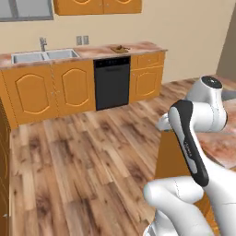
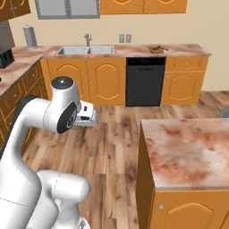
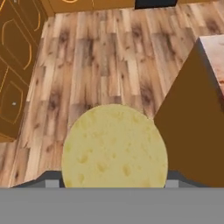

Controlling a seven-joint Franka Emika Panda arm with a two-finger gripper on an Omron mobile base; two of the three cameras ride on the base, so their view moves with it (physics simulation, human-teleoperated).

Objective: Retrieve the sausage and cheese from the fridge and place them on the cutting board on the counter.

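A: The cheese [image 3: 114,146] sits right between the finger tips in the hand view, a pale-yellow pitted round pressed up close to the camera; the gripper [image 3: 113,183] is clamped on it, jaws standing wide because the chunk itself is wide.

B: And the cutting board?

A: Far off; the cutting board [image 1: 120,49] lies on the counter [image 1: 143,47] by the back wall, right of the sink [image 1: 44,56] and above the black dishwasher [image 1: 112,82]; something small and dark rests on it, too small to name.

B: So what could go wrong?

A: The hand hangs over bare wooden floor [image 3: 100,65]; a smooth round held only at its sides could, I judge, slip or roll out if the base jolts, and it would drop to the floor; the island [image 2: 188,147] stands close beside the arm, so a wide swing might clip its corner.

B: Anything else?

A: Setting the cheese down may crowd whatever already lies on the board; a careless release could nudge it off the edge.

B: Any labels or writing?

A: None readable; the dishwasher's top strip shows faint marks only, too blurred to read.
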